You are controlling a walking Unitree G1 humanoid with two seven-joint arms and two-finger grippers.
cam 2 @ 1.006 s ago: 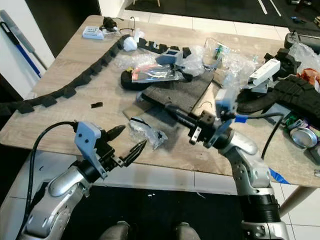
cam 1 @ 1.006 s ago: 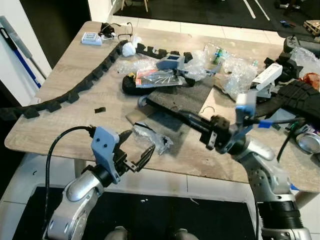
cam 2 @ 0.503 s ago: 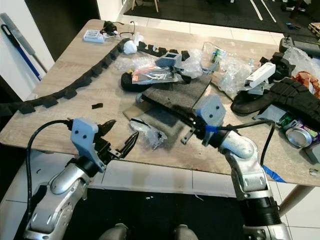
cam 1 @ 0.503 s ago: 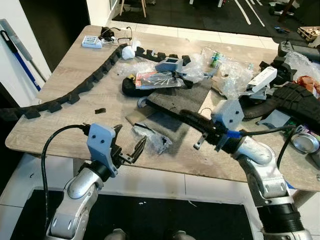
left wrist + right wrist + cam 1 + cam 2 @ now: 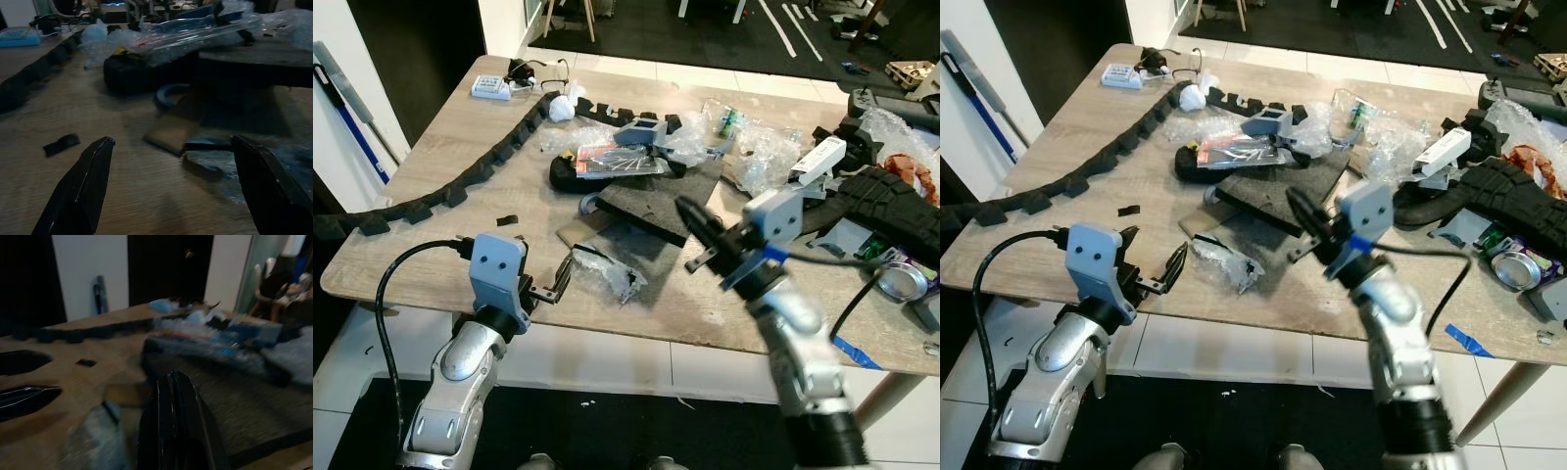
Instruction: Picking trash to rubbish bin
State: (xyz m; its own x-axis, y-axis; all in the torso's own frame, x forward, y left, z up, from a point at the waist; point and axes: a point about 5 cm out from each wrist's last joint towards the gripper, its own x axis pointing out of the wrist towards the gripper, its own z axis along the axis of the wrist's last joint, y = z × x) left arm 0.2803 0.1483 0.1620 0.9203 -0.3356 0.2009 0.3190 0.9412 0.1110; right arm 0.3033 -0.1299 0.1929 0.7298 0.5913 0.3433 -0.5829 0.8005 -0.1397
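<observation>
Two end effectors flank one crumpled plastic wrapper at the near edge of the desk.

Lying low and centre-left in the head views, the plastic wrapper (image 5: 607, 274) has its long axis running from upper left to lower right, and its upper-left end sits just beside the left end effector (image 5: 555, 281). That end effector is open wide and holds nothing; in its wrist view the fingers (image 5: 80, 188) frame the bare desk (image 5: 431, 211), with the wrapper off toward one finger. Up and to the right of the wrapper, above the dark foam mat (image 5: 651, 201), the right end effector (image 5: 697, 223) is closed and empty. By this layout the left arm is nearer, needing a short reach rightward.
</observation>
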